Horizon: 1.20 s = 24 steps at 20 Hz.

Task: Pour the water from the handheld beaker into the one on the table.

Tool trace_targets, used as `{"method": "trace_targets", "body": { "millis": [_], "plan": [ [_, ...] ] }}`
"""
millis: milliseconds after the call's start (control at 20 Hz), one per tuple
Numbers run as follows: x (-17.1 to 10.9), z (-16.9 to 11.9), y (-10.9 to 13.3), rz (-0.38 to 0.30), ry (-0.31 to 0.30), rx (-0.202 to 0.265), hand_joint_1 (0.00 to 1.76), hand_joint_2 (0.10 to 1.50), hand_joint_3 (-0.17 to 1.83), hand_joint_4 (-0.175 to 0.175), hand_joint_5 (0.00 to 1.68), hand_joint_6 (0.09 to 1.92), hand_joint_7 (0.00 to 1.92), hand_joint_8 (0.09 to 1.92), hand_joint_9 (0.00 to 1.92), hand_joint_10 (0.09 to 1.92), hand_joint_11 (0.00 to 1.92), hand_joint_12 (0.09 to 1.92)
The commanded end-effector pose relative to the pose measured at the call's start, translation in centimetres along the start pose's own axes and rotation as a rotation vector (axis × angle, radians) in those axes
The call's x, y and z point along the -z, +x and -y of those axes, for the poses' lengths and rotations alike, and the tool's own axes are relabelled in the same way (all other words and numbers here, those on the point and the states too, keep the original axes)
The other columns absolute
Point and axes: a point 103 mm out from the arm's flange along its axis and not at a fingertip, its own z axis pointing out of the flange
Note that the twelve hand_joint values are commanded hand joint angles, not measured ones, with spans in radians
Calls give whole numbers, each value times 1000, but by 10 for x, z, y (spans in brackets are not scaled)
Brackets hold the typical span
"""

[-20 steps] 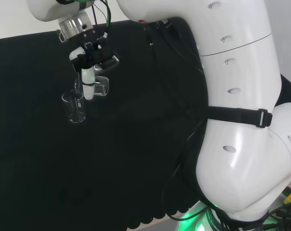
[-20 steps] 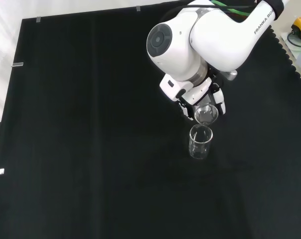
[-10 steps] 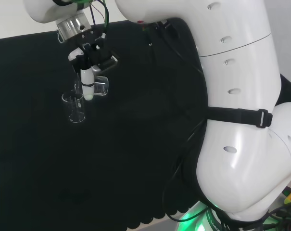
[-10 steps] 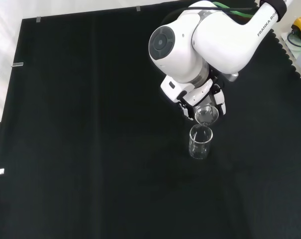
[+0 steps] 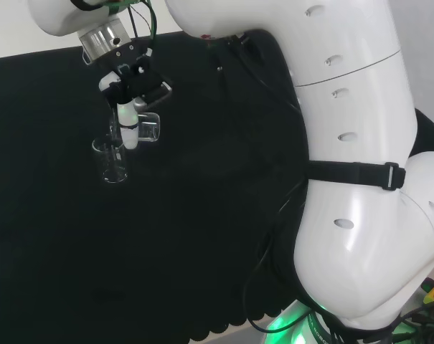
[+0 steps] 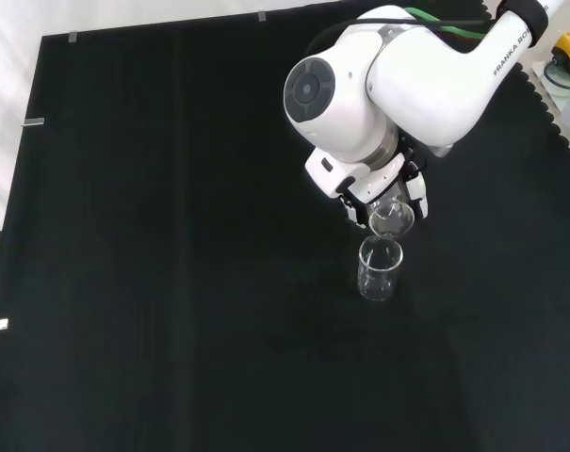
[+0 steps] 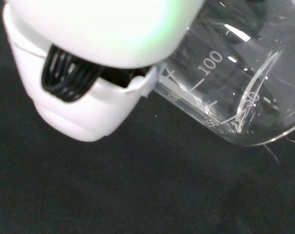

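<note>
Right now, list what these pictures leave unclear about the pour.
- Water level in the held beaker: clear glass against black cloth, front view.
- Any stream into the table beaker: too small to make out, head and front views.

Even, bright room light falls on the black cloth point(image 6: 171, 235), which swallows shadows. In the wrist view the hand point(image 7: 88, 73) is blurred, and glare streaks the tilted beaker point(image 7: 235, 92).
</note>
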Motion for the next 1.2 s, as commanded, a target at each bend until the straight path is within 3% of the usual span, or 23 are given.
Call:
{"method": "trace_targets", "body": {
  "millis": [50, 1200],
  "plan": [
    [0, 1, 0, 16, 11, -6, 1440, 559, 681, -175, 1450, 298, 1640, 87, 1457, 340, 1267, 710],
    [6, 1, 6, 89, 43, -36, 1440, 558, 683, -175, 1446, 308, 1639, 87, 1457, 341, 1271, 709]
  ]
}}
